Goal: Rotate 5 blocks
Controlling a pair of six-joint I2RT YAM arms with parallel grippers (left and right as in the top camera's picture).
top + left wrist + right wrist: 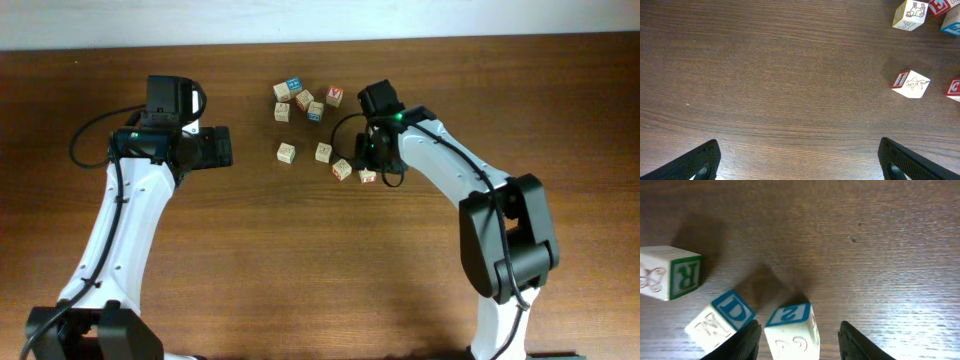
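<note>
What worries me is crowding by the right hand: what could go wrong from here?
The right hand straddles the pale wooden cube with a blue "2" face, skewed to the fingers, so it might twist or slip. The pale cube with a blue "D" face sits close beside one finger and could get nudged.

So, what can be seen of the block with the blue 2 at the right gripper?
The block with the blue 2 is a small pale wooden cube. One face has a blue frame and a blue 2; the next shows a faint outline. It rests on the table between the open fingers of the right gripper, a gap showing on one side. A block with a D lies close beside it.
</note>
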